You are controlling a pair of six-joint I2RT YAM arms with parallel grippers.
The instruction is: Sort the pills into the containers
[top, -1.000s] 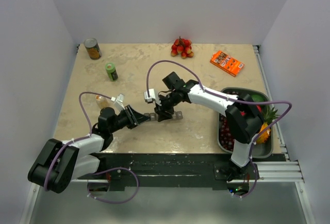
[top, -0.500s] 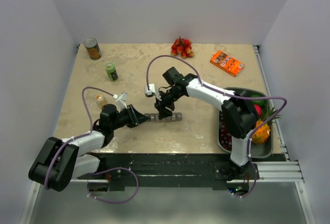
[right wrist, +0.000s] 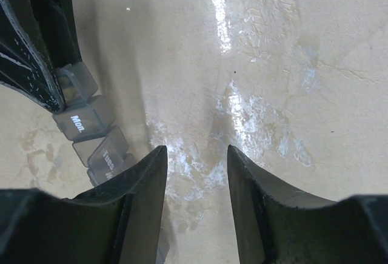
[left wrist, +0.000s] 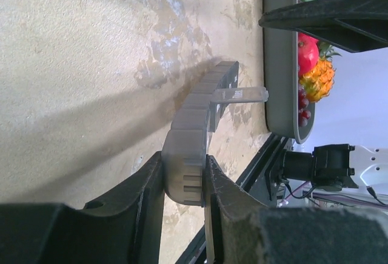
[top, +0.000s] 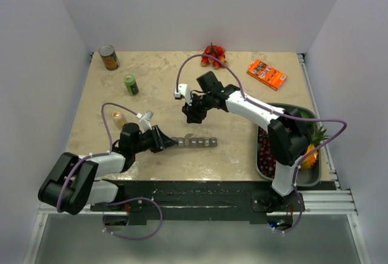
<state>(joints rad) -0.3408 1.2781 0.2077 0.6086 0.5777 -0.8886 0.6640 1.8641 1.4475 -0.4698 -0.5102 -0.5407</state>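
Left tool (top: 167, 142) is clamping the near-left end of the containers (top: 195, 141), one finger on each long side of the dark-grey strip; the left wrist view is showing the fingers (left wrist: 151, 182) pressed against the strip's walls. The containers are lying along the table (top: 157, 88) near its front edge, about mid-width, running rightward from the left tool. One clear lid (left wrist: 239, 94) partway along the strip is standing raised; the other lids are looking closed, though I cannot tell for all of them. The right wrist view is showing compartments lettered "Mon." (right wrist: 82, 121) and "Tues" at its lower left. Right tool (top: 193, 113) is hovering behind the strip, apart from it, fingers spread with only bare table showing between them, holding nothing. No pills are making themselves out in any view. Also sitting on the table: a small green bottle (top: 131, 84) and a tin can (top: 109, 57) at far left, a small amber bottle (top: 118, 118) beside the left arm, a red fruit cluster (top: 213, 53) at the back, an orange box (top: 267, 74) at far right, and a grey tray (top: 290, 110) of fruit by the right arm.
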